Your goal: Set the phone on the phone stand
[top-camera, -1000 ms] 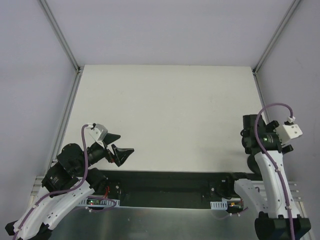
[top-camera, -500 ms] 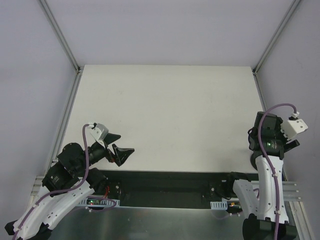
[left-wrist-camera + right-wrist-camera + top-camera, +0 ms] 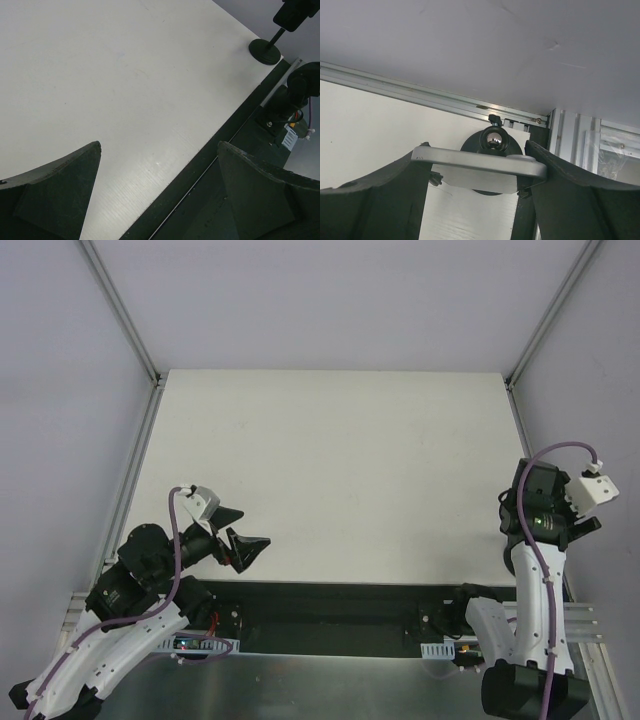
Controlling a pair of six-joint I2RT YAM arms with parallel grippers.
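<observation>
In the right wrist view the phone (image 3: 480,161) shows as a thin slab with a grey edge and a glossy underside. It spans the gap between the right gripper's (image 3: 479,167) two fingers, which press on its two ends. The phone stand (image 3: 494,139) is directly behind and below it, showing its ball joint and round black base. Small clamp tabs sit at the phone's lower corners. In the top view the right gripper (image 3: 535,502) hides the stand. The left wrist view shows the stand's base and post (image 3: 265,51) far off. The left gripper (image 3: 245,545) is open and empty near the table's front left.
An aluminium rail (image 3: 420,92) runs along the table's right edge just beyond the stand, with the enclosure wall behind it. A black strip (image 3: 330,600) borders the table's near edge. The right arm's base (image 3: 305,82) stands beside the stand.
The right arm has moved slightly right with the phone, then nearly stopped over the stand. The left arm has barely moved.
</observation>
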